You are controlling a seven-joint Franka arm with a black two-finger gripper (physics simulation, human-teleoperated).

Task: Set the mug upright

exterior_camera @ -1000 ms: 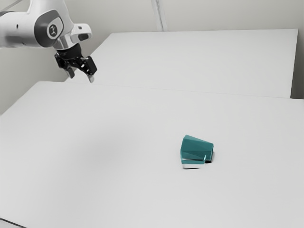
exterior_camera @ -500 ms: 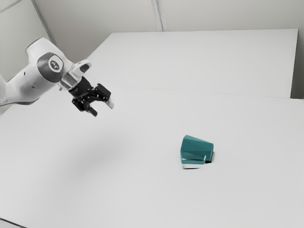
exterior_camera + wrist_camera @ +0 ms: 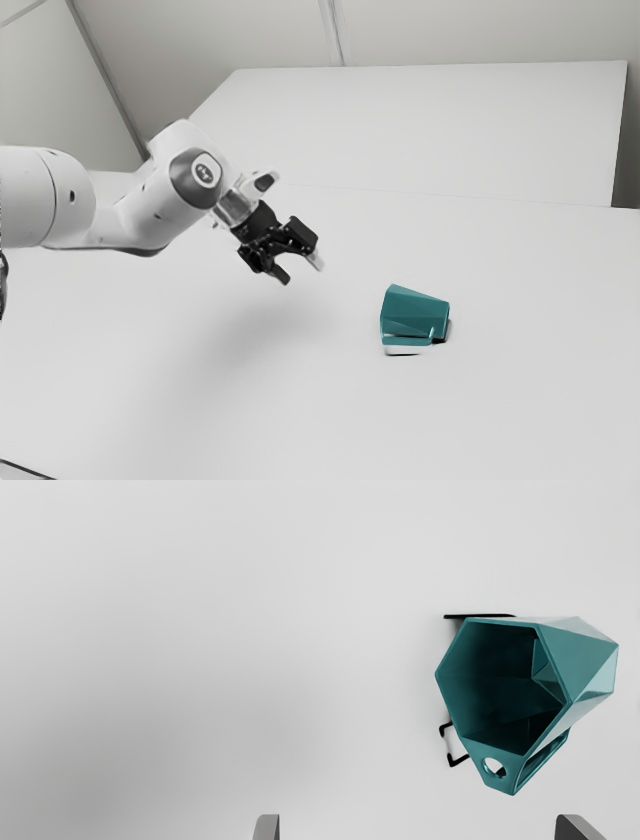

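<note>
My gripper (image 3: pixel 299 273) hangs above the table in the exterior view, its fingers spread with nothing held between them. To its lower right in that view, a teal faceted mug (image 3: pixel 415 314) lies on its side, apart from the fingers. In the wrist view the gripper (image 3: pixel 417 827) shows two widely separated fingertips. Beyond them the mug (image 3: pixel 595 655) turns its hollow mouth toward the camera, and its handle is on the side nearer the fingertips.
The white table (image 3: pixel 250 400) extends around the mug on all sides. Behind it in the exterior view stands a large white panel or surface (image 3: pixel 430 130). A thin dark line (image 3: pixel 25 469) crosses the exterior view's lower left corner.
My arm has swung from the exterior view's upper left toward its right and lower, tilting the hand on the way and coming closer to the mug. The mug has stayed where it was.
</note>
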